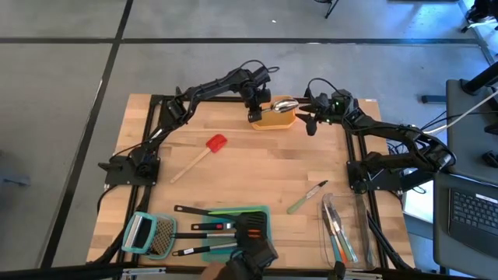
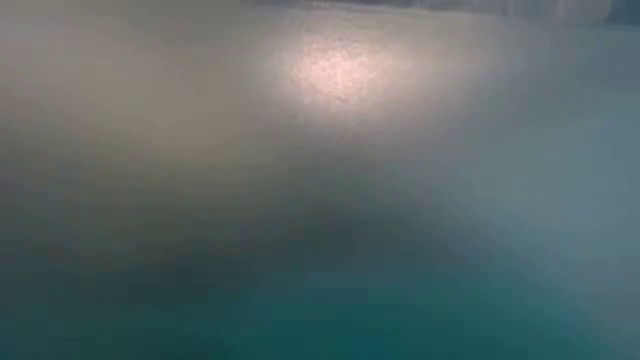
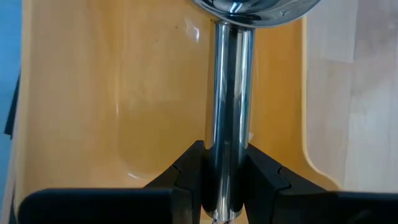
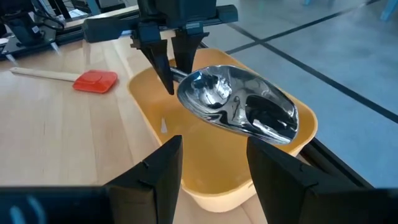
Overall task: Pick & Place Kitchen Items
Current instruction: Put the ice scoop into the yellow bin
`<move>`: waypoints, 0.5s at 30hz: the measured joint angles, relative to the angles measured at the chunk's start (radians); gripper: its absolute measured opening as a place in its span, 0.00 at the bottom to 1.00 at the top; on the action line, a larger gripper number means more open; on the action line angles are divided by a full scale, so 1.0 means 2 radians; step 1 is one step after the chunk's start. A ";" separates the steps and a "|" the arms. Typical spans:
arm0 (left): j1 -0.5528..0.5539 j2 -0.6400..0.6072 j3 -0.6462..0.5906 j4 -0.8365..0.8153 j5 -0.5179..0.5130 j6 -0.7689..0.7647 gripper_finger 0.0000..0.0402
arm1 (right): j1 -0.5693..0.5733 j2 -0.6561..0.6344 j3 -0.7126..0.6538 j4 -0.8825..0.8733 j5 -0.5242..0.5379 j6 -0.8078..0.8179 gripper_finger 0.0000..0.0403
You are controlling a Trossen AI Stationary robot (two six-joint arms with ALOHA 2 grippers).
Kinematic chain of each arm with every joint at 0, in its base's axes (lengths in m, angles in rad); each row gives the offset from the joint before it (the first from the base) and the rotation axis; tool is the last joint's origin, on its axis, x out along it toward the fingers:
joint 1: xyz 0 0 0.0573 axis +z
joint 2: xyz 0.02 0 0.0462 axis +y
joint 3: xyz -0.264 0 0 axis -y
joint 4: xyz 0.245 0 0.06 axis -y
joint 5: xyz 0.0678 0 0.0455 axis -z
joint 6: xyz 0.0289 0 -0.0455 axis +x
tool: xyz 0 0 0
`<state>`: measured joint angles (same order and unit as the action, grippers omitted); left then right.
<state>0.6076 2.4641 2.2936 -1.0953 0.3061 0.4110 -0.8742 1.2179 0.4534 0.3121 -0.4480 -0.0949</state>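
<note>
Over the orange container (image 1: pixel 274 117) at the table's far edge, the left gripper (image 3: pixel 227 180) was clamped on the silver scoop (image 4: pixel 239 109) handle. Honestly, dropping it there could leave the bowl hanging on the rim. The right gripper (image 4: pixel 211 168) sat close by, fingers spread, empty.

A mirror-bright silver scoop (image 4: pixel 239 109) is seen over an orange container (image 4: pixel 155 106). The left gripper (image 3: pixel 225 180) and the right gripper (image 4: pixel 211 163) are black. A red spatula (image 1: pixel 215 144) with a pale wooden handle is shown on the light, striped wooden table (image 1: pixel 257 167). A slim green spatula (image 1: pixel 306 197) and a light-blue-handled grater (image 1: pixel 148 233) are also visible.
</note>
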 joint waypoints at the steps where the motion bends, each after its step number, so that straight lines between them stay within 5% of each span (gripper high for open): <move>1: -0.001 0.000 0.000 0.000 0.001 -0.001 0.17 | 0.000 0.000 0.000 -0.001 0.000 0.000 0.45; 15: -0.010 0.000 0.000 -0.021 0.001 -0.028 0.17 | 0.000 0.000 0.000 -0.008 0.000 0.001 0.45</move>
<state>0.5877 2.4641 2.2936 -1.1383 0.3080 0.3558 -0.8742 1.2179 0.4536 0.2962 -0.4480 -0.0929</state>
